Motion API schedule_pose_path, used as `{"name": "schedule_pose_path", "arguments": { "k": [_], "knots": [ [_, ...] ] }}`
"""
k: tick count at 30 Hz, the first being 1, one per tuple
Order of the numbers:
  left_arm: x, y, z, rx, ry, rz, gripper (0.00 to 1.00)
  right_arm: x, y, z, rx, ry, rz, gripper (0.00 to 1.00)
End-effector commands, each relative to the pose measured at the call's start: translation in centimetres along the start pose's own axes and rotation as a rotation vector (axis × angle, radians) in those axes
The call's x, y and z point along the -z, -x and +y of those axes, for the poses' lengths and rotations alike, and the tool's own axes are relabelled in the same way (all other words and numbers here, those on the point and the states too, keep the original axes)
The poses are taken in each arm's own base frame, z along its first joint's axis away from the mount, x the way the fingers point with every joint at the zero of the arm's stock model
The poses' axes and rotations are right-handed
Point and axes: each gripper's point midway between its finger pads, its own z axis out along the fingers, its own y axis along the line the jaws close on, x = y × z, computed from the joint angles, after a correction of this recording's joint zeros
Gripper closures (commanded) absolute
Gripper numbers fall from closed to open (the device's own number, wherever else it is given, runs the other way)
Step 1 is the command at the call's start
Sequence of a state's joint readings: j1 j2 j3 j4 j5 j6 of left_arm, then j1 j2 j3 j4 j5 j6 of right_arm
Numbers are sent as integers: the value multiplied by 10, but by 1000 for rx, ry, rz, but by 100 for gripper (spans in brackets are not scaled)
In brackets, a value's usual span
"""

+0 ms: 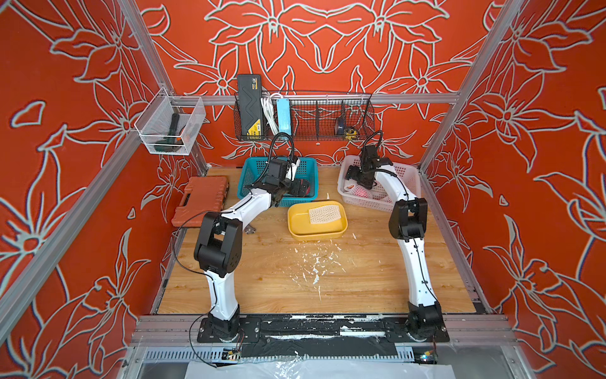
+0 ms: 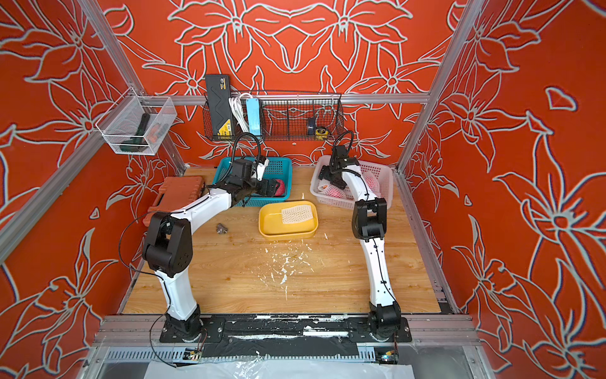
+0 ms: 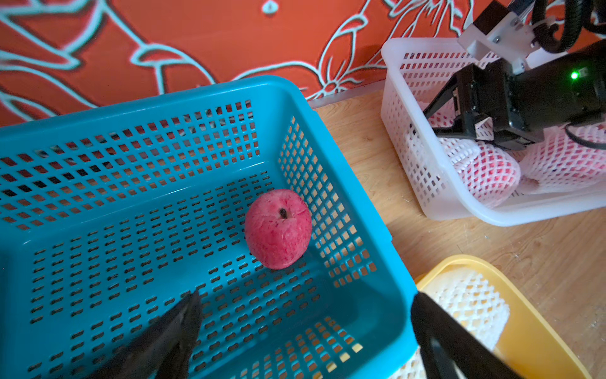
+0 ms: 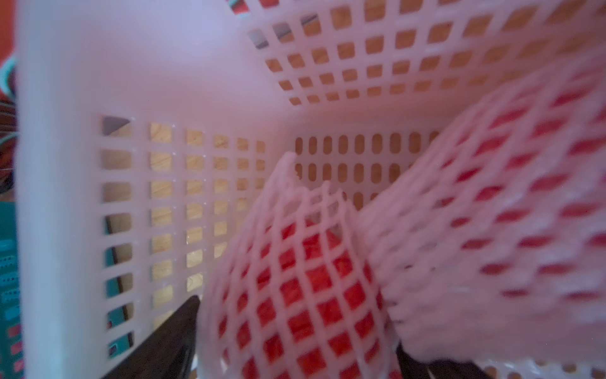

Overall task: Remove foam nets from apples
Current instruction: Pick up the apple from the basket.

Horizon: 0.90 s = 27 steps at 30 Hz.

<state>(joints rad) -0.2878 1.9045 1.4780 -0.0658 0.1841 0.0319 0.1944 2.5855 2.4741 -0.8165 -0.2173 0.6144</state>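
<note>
left pincer (image 3: 305,297): spread wide and holding nothing; it hangs over the blue basket with both fingers above the basket floor.
right pincer (image 4: 296,323): reaches down into the white basket, jaws spread with one finger on each side of a netted apple. The close view is blurred, so I cannot tell whether the fingers press the mesh.
blue basket (image 1: 249,170): at 11 o'clock on the table, against the back wall.
bare apple (image 3: 278,228): red-pink, with no mesh on it. It lies alone on the blue basket's floor at the basket's 4 o'clock corner, stem pit showing, apart from the left pincer.
white basket (image 1: 410,177): at 1 o'clock on the table, well apart from the blue basket.
netted apple (image 4: 311,279): red skin shows through white diamond mesh. It sits at the white basket's 8 o'clock corner, between the right pincer's fingers.
second netted apple (image 4: 524,213): lies against the first one, also wrapped in mesh.
yellow tray (image 1: 295,226): just past the table's middle towards 12 o'clock, between the two baskets and nearer the front.
loose net (image 1: 324,213): flat and empty, lying in the yellow tray.
white crumbs (image 1: 314,265): scattered on the table (image 1: 377,279) at 6 o'clock from the tray.
orange case (image 1: 201,203): at 9 o'clock from the blue basket, closed.
</note>
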Motion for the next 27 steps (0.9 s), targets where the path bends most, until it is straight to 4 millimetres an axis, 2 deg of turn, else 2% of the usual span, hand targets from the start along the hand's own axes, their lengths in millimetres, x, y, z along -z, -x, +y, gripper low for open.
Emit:
{"name": "schedule_pose_path", "arguments": {
  "k": [1,8,18,27],
  "knots": [
    [-1,1,-1,9,-14,-4,2,-30,-20,-10,-30,15,73,17],
    [0,-1,-1,2,-14,2,2,-16,-12,-1,-5,52,24,25],
    [3,1,-2,1,-14,-2,2,32,18,12,69,60,-148,31],
    [7,1,-3,-3,-15,-7,2,56,28,17,128,65,-229,33]
  ]
}}
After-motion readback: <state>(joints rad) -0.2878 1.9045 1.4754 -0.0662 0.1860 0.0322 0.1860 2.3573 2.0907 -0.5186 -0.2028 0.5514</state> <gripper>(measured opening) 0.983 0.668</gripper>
